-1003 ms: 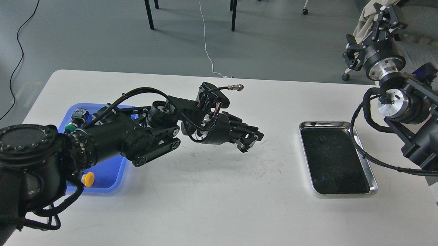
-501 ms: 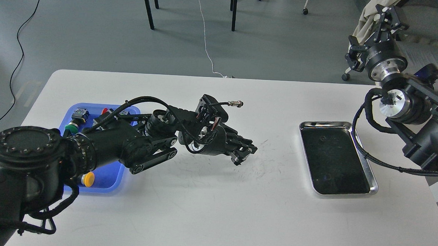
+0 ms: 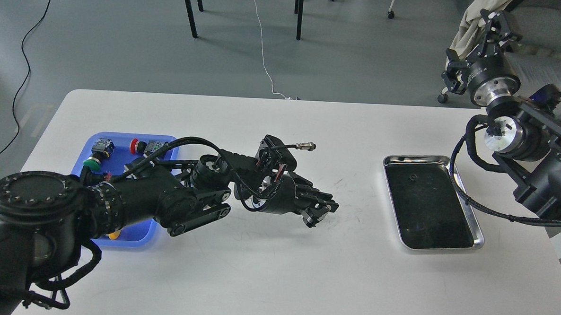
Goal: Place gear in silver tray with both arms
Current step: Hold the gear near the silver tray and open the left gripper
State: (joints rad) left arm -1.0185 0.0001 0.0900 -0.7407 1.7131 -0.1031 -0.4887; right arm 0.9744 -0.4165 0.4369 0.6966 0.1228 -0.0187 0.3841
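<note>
My left gripper (image 3: 318, 212) hovers low over the white surface (image 3: 275, 271); its fingers are nearly closed. The silver tray (image 3: 468, 203) lies well right of it, below my raised right gripper (image 3: 474, 47), its fingers spread.

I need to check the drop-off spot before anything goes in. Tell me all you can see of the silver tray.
The silver tray is a rectangular, shiny metal tray with rounded corners, a raised polished rim and a dark reflective bottom. It lies flat on the right side of the white table. A black cable from the right arm crosses its right rim. Only small specks show inside.
</note>
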